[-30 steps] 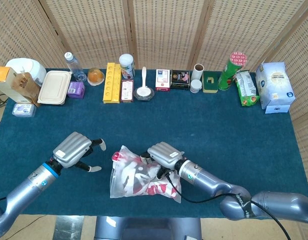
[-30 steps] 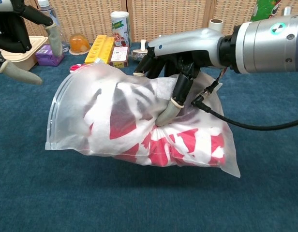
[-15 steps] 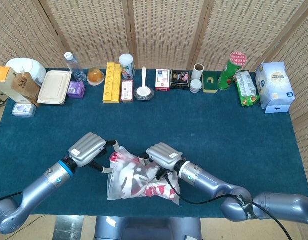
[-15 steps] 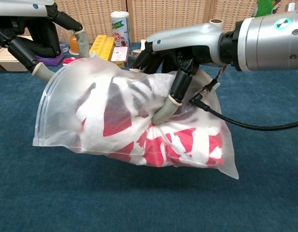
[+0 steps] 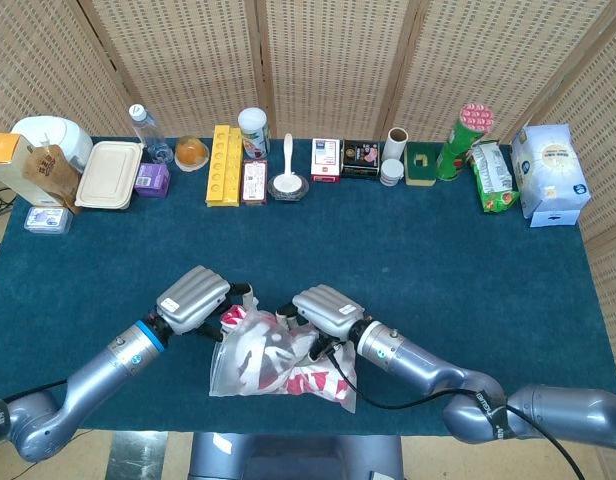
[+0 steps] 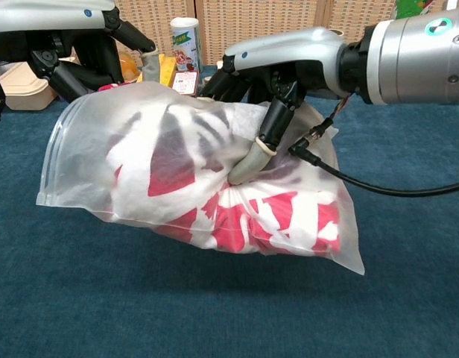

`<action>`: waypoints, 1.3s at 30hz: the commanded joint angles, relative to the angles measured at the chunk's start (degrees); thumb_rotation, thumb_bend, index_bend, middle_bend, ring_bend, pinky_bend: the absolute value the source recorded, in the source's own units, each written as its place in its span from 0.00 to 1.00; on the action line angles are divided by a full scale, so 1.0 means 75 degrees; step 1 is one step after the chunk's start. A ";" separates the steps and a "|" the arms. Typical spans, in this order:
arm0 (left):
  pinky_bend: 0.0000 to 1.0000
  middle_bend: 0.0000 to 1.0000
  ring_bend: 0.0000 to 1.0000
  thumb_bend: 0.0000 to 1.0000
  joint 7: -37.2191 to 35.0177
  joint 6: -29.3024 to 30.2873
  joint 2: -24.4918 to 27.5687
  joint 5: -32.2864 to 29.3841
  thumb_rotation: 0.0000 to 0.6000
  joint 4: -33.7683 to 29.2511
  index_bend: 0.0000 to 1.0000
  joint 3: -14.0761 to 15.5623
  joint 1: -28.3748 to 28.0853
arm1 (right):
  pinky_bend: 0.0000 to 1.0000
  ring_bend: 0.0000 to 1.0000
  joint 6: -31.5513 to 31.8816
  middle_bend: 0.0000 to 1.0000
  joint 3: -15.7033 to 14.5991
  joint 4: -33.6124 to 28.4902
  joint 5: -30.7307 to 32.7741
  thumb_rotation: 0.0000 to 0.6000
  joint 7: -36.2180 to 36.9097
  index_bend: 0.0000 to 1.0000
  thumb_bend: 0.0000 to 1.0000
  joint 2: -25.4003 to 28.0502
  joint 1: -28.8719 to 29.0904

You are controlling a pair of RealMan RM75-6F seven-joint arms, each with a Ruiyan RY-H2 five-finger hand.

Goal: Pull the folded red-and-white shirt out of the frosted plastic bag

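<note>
The frosted plastic bag [image 5: 278, 362] [image 6: 103, 164] is held up above the table near the table's front edge, with the folded red-and-white shirt [image 5: 303, 378] [image 6: 237, 220] showing through it. My right hand [image 5: 326, 308] [image 6: 278, 71] grips the bag from above at its right half; one fingertip [image 6: 247, 165] presses into the plastic. My left hand [image 5: 195, 298] [image 6: 73, 56] is at the bag's upper left end, where a bit of red cloth [image 5: 229, 318] peeks out. Its fingertips are hidden behind the bag, so I cannot tell if they hold anything. The bag is raised off the cloth.
A row of items lines the table's back edge: a lunch box [image 5: 109, 174], a water bottle [image 5: 143, 128], a yellow tray [image 5: 224, 165], small boxes [image 5: 359, 158], a green can [image 5: 460, 140] and a white carton [image 5: 551, 175]. A black cable [image 6: 378, 190] trails from my right wrist.
My left hand has moved right, from well apart from the bag to right at its upper left end. The bag has shifted slightly left and lifted under my right hand.
</note>
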 commanded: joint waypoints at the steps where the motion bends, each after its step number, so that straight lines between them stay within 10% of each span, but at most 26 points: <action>1: 0.99 1.00 0.99 0.28 0.0004 0.0099 -0.0148 0.0066 0.97 0.0091 0.60 0.0030 -0.0008 | 1.00 1.00 0.0018 0.93 0.0037 0.0013 -0.0007 1.00 0.0107 0.88 0.10 0.0025 -0.0032; 8: 1.00 1.00 1.00 0.45 -0.0183 0.0524 -0.0721 0.0141 1.00 0.0379 0.80 0.0049 0.0078 | 1.00 1.00 0.0079 0.93 0.0096 0.0122 -0.0073 1.00 0.0462 0.88 0.10 0.0067 -0.0148; 39: 1.00 1.00 1.00 0.45 -0.0792 0.0879 -0.1259 0.0311 1.00 0.1398 0.82 0.0400 0.0299 | 1.00 1.00 -0.0334 0.93 -0.0227 0.0854 0.1518 1.00 -0.0022 0.88 0.10 -0.0202 0.0014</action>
